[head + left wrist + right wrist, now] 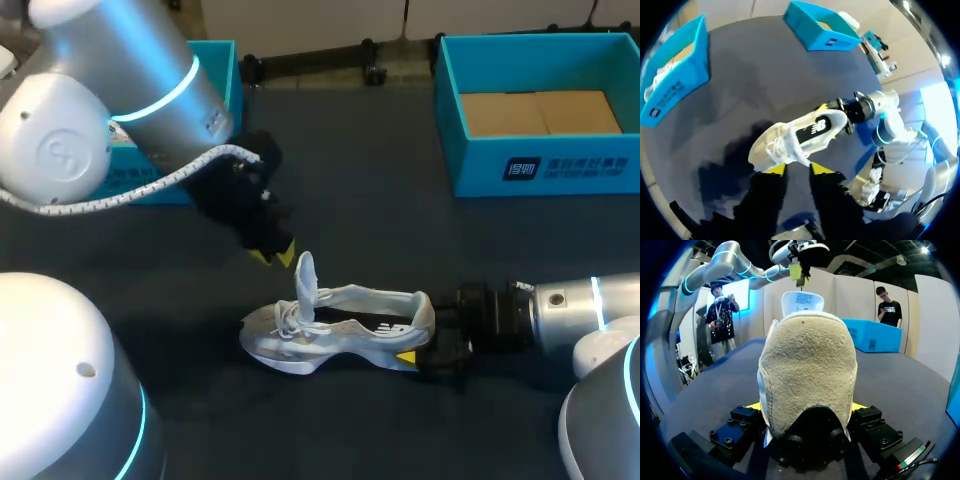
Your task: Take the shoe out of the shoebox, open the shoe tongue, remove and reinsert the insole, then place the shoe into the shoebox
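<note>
Sneaker of white mesh (335, 332) rests on the dark tabletop (380, 225), out of the blue cardboard shoebox (540, 172) well behind it. The right gripper (422, 342) clamps its heel, steadying it. The left gripper (275, 254) hangs with fingers apart just above its upright tongue (305, 278), probably to work it open.

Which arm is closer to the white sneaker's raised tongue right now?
Left. On the left arm the jaws hang open just beside the tongue; on the right arm they clamp the sneaker at its heel, the end away from the tongue.
</note>
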Controlling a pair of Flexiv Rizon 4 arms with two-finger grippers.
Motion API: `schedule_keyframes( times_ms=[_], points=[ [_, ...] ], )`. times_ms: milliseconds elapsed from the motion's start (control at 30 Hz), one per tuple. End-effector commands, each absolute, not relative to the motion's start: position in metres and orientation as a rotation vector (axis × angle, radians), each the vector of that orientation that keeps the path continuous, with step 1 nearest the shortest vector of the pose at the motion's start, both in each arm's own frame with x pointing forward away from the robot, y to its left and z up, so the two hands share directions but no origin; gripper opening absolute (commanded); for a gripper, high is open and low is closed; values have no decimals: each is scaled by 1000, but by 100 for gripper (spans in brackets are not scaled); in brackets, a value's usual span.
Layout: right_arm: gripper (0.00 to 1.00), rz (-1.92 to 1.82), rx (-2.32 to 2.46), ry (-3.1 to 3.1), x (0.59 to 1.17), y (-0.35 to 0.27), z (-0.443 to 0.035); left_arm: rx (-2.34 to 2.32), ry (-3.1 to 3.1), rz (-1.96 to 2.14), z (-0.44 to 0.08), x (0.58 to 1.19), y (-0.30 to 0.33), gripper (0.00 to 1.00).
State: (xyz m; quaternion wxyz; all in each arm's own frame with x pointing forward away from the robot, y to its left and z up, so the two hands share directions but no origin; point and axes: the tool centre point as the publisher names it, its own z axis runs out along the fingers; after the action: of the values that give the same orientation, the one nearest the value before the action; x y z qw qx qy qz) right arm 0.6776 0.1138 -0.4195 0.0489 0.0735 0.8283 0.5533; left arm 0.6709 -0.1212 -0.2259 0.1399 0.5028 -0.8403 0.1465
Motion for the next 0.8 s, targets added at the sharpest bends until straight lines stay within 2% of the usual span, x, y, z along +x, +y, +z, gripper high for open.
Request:
schedule_keyframes(
  times_ms=[33, 600, 800],
  points=[
    [0, 1683, 225, 2526, 678, 115, -420, 1377, -2474, 239, -211, 683, -140, 0],
    [0, 1683, 225, 2526, 678, 115, -420, 255, -2767, -269, -184, 659, -175, 0],
    [0, 1683, 225, 2526, 678, 115, -420, 215, -2754, -339, -184, 658, -176, 0]
  ],
)
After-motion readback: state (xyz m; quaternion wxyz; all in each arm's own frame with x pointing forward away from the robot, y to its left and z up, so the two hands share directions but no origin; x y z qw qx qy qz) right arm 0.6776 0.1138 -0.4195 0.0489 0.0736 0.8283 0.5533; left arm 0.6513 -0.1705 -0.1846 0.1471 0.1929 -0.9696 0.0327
